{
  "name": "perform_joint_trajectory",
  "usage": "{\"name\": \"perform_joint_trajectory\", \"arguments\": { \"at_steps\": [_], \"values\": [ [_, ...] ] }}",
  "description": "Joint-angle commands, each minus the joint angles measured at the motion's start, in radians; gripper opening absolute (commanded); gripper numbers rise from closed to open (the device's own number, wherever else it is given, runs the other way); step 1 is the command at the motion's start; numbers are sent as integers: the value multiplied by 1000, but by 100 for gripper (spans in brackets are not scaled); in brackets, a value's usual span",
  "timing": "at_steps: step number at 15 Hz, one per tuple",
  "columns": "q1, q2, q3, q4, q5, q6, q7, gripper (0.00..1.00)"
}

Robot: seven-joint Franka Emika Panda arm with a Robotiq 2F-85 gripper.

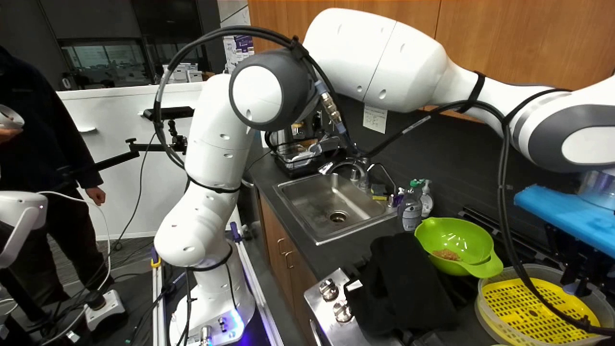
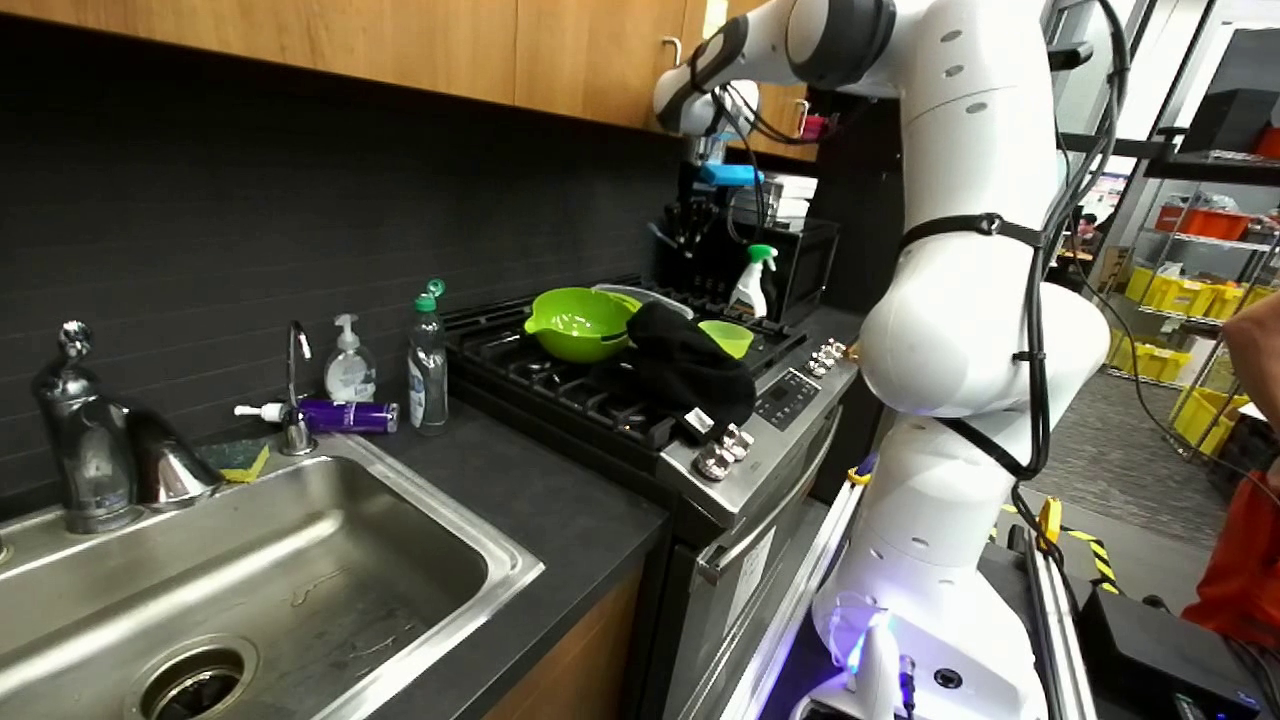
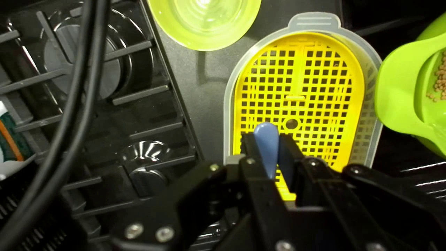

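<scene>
Claw [image 3: 267, 148] gripping blue round-tipped piece [image 3: 267, 137] — above yellow perforated basket [image 3: 296, 76] in clear tub [image 3: 315, 21] — green bowl [image 3: 395, 90] of brown grains [image 3: 440, 80] beside tub.

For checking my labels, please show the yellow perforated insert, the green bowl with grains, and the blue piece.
Yellow perforated insert [image 3: 295, 98], wrist view: bar near its middle.
Green bowl [image 1: 463, 241], in an exterior view: inner wall.
Blue piece [image 3: 268, 144], wrist view: its middle.

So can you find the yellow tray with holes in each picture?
In an exterior view: yellow tray, bottom right.
In an exterior view: not visible; big green bowl near the middle.
Wrist view: yellow tray, just right of the middle.
Shared by all views: big green bowl.
</scene>
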Motion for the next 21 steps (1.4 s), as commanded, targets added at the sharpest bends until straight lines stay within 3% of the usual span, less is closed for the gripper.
{"name": "perform_joint_trajectory", "arguments": {
  "at_steps": [1, 8, 21],
  "values": [
    [23, -112, -20, -84, -32, -19, -14, 5],
    [46, -233, -42, -193, -28, -81, -12, 5],
    [130, -375, -53, -306, 55, -335, -18, 5]
  ]
}}
